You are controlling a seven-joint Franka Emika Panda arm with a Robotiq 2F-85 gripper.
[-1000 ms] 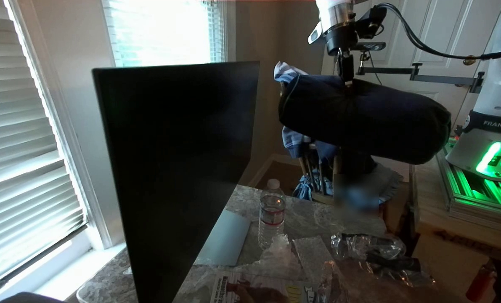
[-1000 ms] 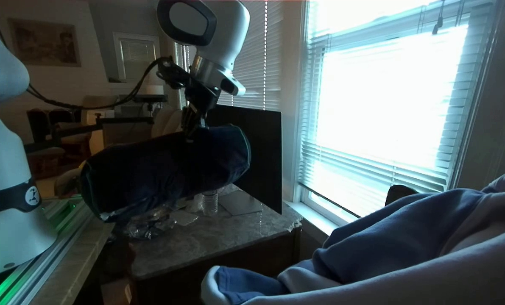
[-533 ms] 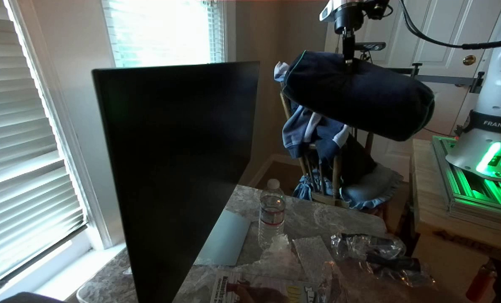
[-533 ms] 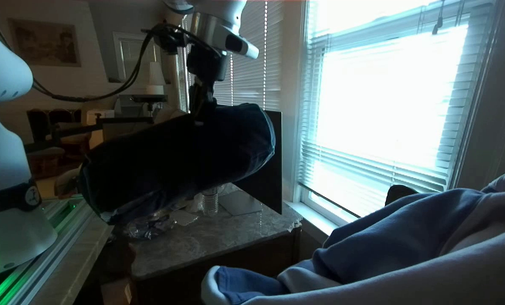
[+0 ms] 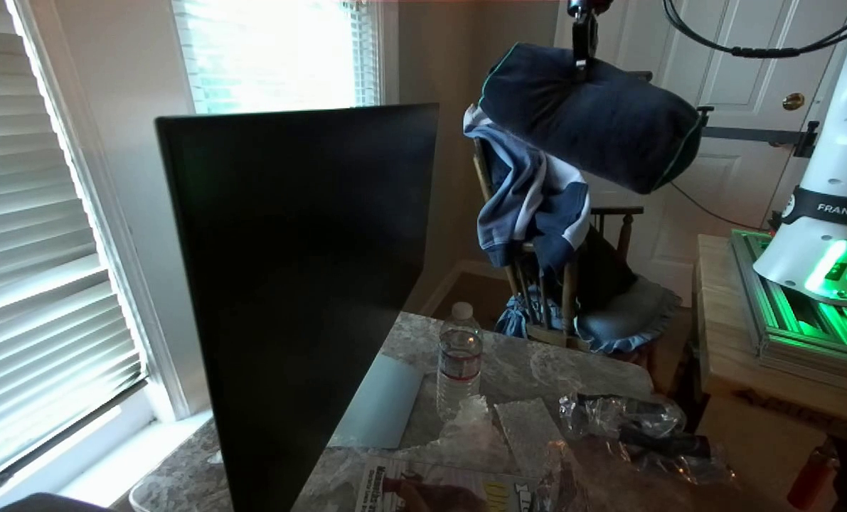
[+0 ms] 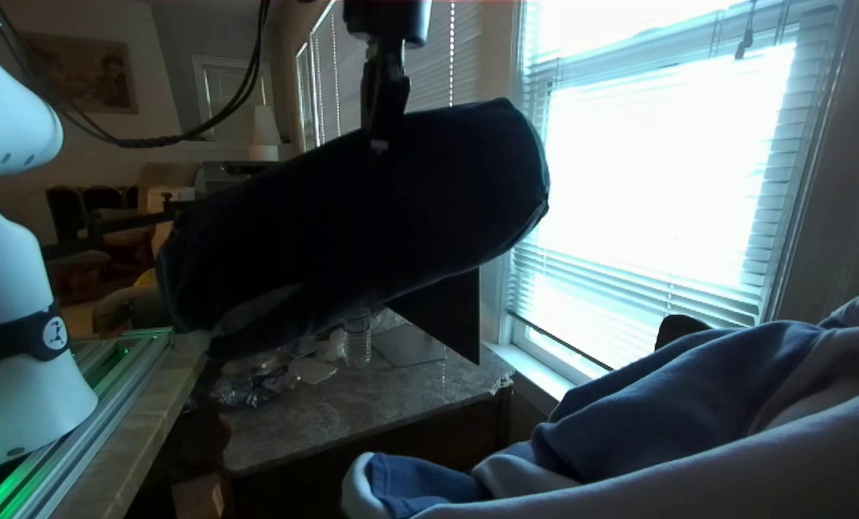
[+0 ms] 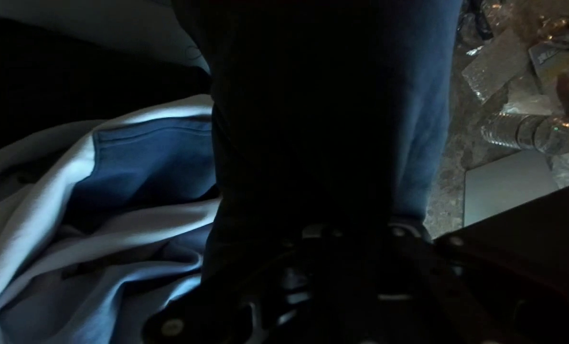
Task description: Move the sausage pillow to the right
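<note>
The sausage pillow point(image 5: 594, 121) is a dark navy bolster with green piping. It hangs in the air, tilted, in both exterior views and also shows in an exterior view point(image 6: 357, 223) well above the stone-topped table point(image 6: 328, 425). My gripper point(image 5: 581, 65) is shut on the pillow's upper side, pinching the cloth off-centre toward its raised end. In an exterior view the gripper point(image 6: 380, 140) points down into the pillow. In the wrist view the pillow point(image 7: 308, 119) fills the middle. The gripper's fingertips there are dark and sunk against the cloth.
A black monitor point(image 5: 302, 299) stands on the table. A water bottle point(image 5: 459, 363), a grey flat sheet point(image 5: 380, 405) and plastic-wrapped items point(image 5: 643, 427) lie near it. A chair with a blue-and-white hoodie point(image 5: 530, 199) stands beyond; the hoodie also shows below the pillow point(image 7: 145, 162).
My gripper has lifted the pillow higher and carried it away from the robot base, rightward in one exterior view. The pillow stays in the gripper.
</note>
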